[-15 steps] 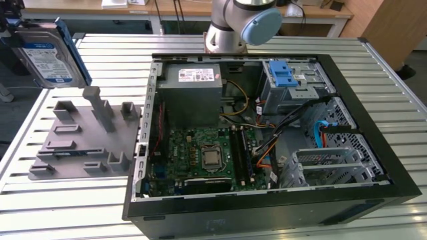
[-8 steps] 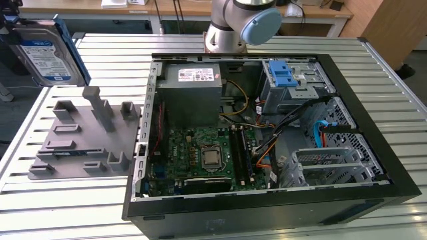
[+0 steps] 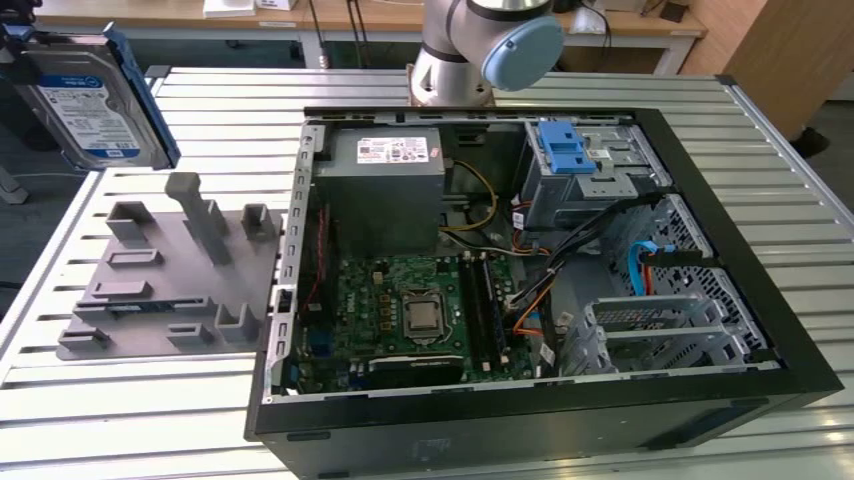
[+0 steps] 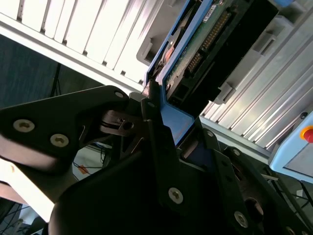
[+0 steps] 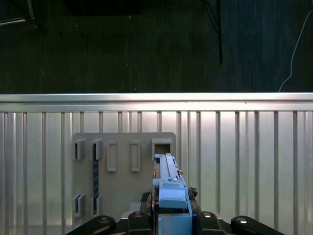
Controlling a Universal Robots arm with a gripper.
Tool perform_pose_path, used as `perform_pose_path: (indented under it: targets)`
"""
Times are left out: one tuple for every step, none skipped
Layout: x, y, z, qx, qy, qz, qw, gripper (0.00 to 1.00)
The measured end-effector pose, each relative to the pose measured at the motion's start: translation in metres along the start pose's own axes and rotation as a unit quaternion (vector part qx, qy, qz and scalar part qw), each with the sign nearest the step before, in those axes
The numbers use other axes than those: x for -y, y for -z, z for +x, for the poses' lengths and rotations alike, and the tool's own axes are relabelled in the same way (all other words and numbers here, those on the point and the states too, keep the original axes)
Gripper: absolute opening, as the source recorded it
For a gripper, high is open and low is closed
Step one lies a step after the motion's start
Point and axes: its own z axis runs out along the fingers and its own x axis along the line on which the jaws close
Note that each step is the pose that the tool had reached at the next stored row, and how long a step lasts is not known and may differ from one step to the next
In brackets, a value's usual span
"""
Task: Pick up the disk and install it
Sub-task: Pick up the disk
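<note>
The disk (image 3: pixel 87 100) is a silver drive with a blue-and-white label and blue side rails. It hangs in the air at the exterior view's far left, above and beyond the table's corner, tilted with its label showing. My gripper (image 4: pixel 178 129) is shut on the disk (image 4: pixel 195 44), its dark fingers (image 4: pixel 155 132) pressing on the blue rail. In the first wrist view the disk (image 5: pixel 168 183) shows edge-on, rising out of the gripper (image 5: pixel 171 220) above a grey holder plate.
A grey holder (image 3: pixel 174 270) with upright slots lies on the ribbed metal table (image 3: pixel 134 400). To its right in the exterior view is the open computer case (image 3: pixel 747 300), with a grey power-supply box (image 3: pixel 387 190), a drive cage with blue latch (image 3: pixel 567 155) and the arm's base (image 3: pixel 481 50) behind.
</note>
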Motion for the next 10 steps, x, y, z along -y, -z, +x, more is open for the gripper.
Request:
perform_pose_path:
  targets:
    - [0.0000, 0.0008, 0.0000, 0.0000, 0.000, 0.0000, 1.0000, 0.36]
    - [0.0000, 0.0015, 0.0000, 0.0000, 0.000, 0.0000, 1.0000, 0.36]
    - [0.0000, 0.0029, 0.0000, 0.0000, 0.000, 0.0001, 1.0000, 0.36]
    - [0.0000, 0.0036, 0.0000, 0.0000, 0.000, 0.0001, 1.0000, 0.36]
    - [0.0000, 0.0044, 0.0000, 0.0000, 0.000, 0.0001, 1.0000, 0.36]
    - [0.0000, 0.0051, 0.0000, 0.0000, 0.000, 0.0001, 1.0000, 0.36]
    - [0.0000, 0.0058, 0.0000, 0.0000, 0.000, 0.0001, 1.0000, 0.36]
    - [0.0000, 0.0065, 0.0000, 0.0000, 0.000, 0.0001, 1.0000, 0.36]
    - [0.0000, 0.0072, 0.0000, 0.0000, 0.000, 0.0001, 1.0000, 0.36]
    - [0.0000, 0.0079, 0.0000, 0.0000, 0.000, 0.0001, 1.0000, 0.36]
